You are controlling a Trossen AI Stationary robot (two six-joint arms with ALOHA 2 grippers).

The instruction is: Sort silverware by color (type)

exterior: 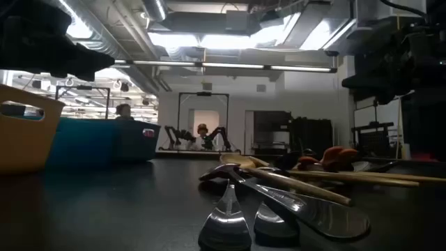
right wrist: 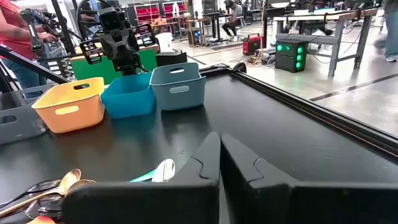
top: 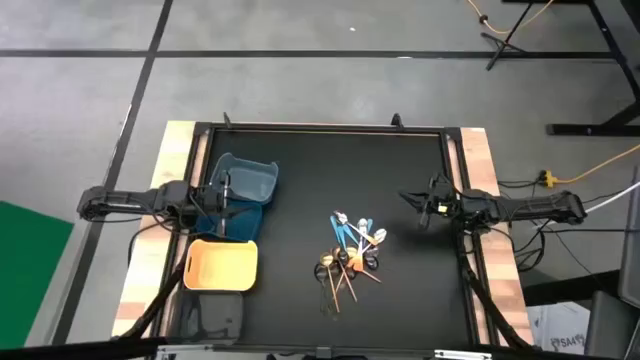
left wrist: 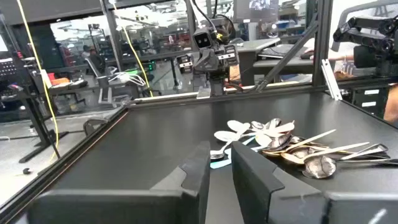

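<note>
Mixed silverware heap on black counter, both arms parked at the sides.

Pile of thin light-blue, orange-handled, black and gold spoons and forks [top: 352, 256] lies tangled near the counter [top: 390, 180] front, right of centre. Yellow plastic bin [top: 221, 265] front left, teal bin [top: 236, 218] and grey-blue bin [top: 247, 179] behind it. Left jaws [top: 226, 190] narrowly apart, empty, over the bins. Right jaws [top: 409, 199] pressed together, empty, at right side.
</note>
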